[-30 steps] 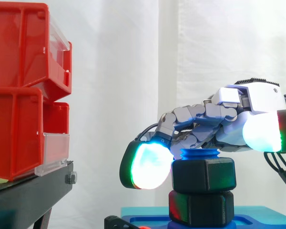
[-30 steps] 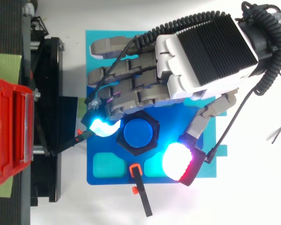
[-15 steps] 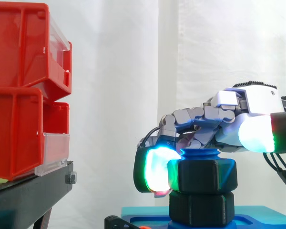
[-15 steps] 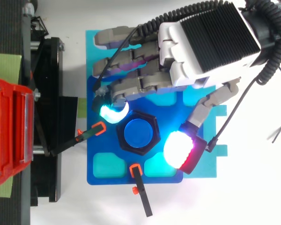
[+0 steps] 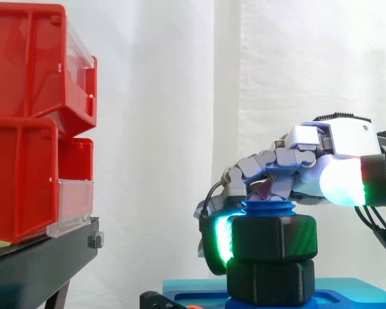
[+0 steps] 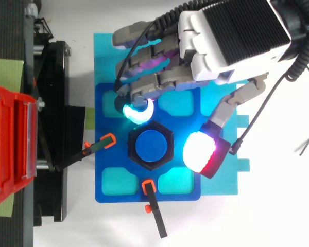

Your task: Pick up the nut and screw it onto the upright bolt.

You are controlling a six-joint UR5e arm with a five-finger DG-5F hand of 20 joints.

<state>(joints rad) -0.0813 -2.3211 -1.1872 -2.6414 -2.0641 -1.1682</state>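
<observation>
Well, the nut already sits on the upright bolt, low against a second black hex piece, with the blue tip showing above it. The hand hangs over it, but I cannot tell whether it grips. Little seems left beyond final tightening.

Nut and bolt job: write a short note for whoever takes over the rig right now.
The hand is poised over the bolt; whether it grips the nut cannot be told.
The nut is threaded on the upright bolt, resting against a second black nut below; the blue thread tip shows above it.
Done: pick-up and threading.
Left: probably check tightness, then withdraw the hand.
</observation>
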